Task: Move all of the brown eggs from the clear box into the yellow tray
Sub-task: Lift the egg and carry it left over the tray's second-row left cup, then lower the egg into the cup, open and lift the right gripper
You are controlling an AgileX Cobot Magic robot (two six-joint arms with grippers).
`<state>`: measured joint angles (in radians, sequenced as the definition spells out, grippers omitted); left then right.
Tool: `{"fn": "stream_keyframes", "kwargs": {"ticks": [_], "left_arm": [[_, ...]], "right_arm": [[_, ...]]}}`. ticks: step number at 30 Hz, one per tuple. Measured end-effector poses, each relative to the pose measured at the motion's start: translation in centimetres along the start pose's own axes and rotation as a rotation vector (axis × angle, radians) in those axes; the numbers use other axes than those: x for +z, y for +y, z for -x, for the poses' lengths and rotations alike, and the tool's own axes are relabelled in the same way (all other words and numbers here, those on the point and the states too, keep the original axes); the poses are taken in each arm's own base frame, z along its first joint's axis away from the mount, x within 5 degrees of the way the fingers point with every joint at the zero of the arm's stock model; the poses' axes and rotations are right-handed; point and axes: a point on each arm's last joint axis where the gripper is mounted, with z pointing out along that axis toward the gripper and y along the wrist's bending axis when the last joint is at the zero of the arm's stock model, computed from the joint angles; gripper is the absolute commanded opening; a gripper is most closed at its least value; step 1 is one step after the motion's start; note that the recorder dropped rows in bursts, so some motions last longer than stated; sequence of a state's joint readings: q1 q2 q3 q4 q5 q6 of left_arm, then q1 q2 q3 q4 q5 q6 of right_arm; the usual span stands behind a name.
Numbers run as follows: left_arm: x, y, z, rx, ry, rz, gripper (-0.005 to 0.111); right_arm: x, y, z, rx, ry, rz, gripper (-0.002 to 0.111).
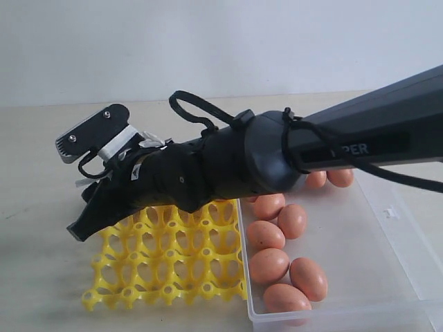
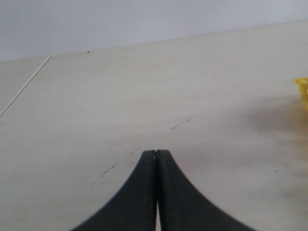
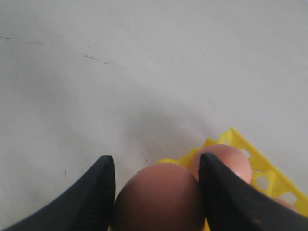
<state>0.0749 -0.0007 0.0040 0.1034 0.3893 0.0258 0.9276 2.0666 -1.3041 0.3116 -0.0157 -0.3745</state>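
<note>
the right gripper is holding 1 brown egg between its 2 black fingers, which are standing wide apart around the shell. it is hanging over the far left edge of the yellow tray, and its arm is reaching across from the right in the exterior view. just behind this egg, a second egg is resting in the tray. about 8 more brown eggs are lying in the clear box, which is standing just beside the tray, on its right. the left gripper is pressing its fingers together with nothing between them, and it is hovering over the pale table, well apart from the eggs.
</note>
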Motion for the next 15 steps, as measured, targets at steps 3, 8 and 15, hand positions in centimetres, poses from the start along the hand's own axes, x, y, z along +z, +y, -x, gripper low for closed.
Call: {"fn": "stream_keyframes", "kwargs": {"ticks": [3,8,15], "left_arm": [[0.0,0.0,0.0,0.000,0.000,0.000,0.000],[0.0,0.0,0.0,0.000,0.000,0.000,0.000],[0.0,0.0,0.0,0.000,0.000,0.000,0.000]], "right_arm": [[0.6,-0.4,-0.6,0.027,0.017,-0.007,0.000],[1.4,-0.3,-1.6,0.060,0.043,-0.007,0.000],[1.4,-0.6,-1.1,0.136,-0.018,-0.030,0.000]]}}
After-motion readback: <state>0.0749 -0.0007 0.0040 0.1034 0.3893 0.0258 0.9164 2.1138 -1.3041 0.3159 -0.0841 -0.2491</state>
